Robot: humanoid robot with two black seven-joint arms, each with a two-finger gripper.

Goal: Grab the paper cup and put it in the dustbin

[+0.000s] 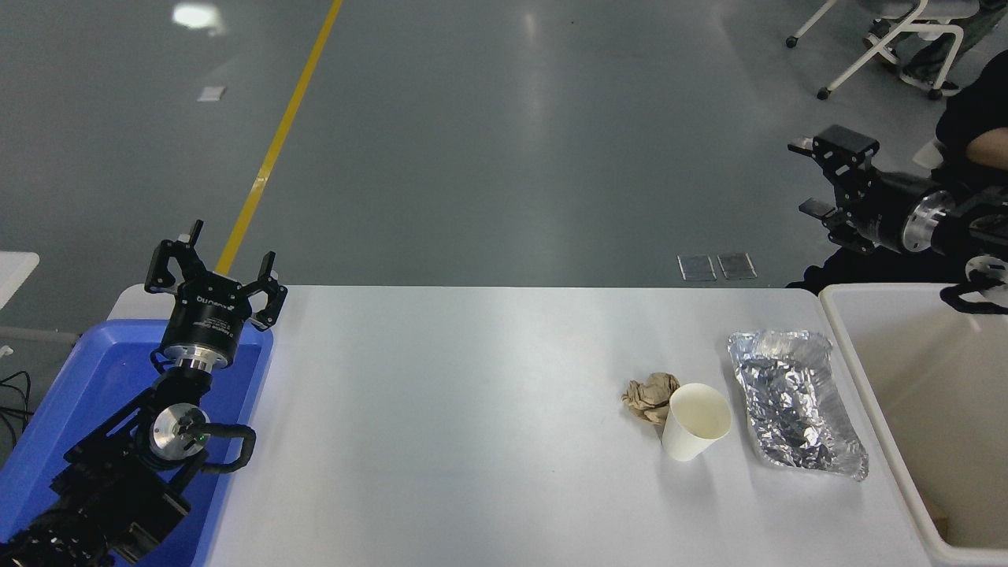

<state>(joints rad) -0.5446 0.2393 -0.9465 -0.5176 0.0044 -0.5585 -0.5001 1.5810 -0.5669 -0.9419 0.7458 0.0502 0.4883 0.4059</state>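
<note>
The paper cup is plain cream-white and stands on the white table at the right, its open rim tilted toward me. The dustbin, a large off-white tub, stands at the table's right edge. My right gripper is open and empty, raised high beyond the table's far right corner, pointing left, well above and behind the cup. My left gripper is open and parked at the lower left over the blue tray.
A crumpled brown paper ball touches the cup's left side. A crinkled silver foil tray lies between cup and dustbin. A blue plastic tray sits at the left edge. A person's arm and a chair are at the top right.
</note>
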